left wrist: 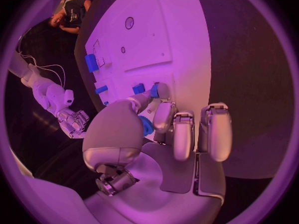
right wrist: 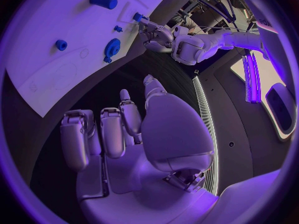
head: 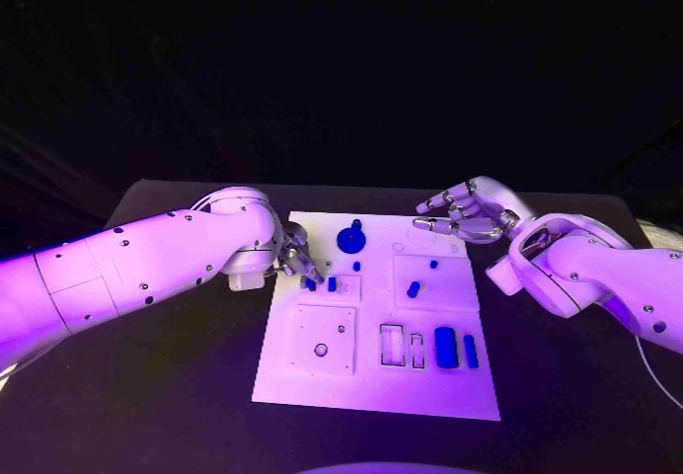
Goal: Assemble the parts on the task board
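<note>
The white task board [head: 373, 380] lies in the middle of the black table. My left hand [head: 295, 255] is at the board's left edge and pinches a small blue part [left wrist: 146, 126] between thumb and finger. One fingertip [left wrist: 161, 91] hovers beside two short blue parts [head: 311, 283] [head: 332, 283] standing in the board. Just beyond them lies a round blue part [head: 350, 239]. My right hand [head: 463, 212] hovers over the board's far right corner, fingers spread, holding nothing.
More blue parts are on the board: a small one [head: 413, 289] at the middle right and two long ones [head: 447, 347] [head: 470, 351] beside empty slots [head: 392, 344]. A plate with a round hole [head: 321, 349] sits at the near left. Black table [head: 171, 395] surrounds the board.
</note>
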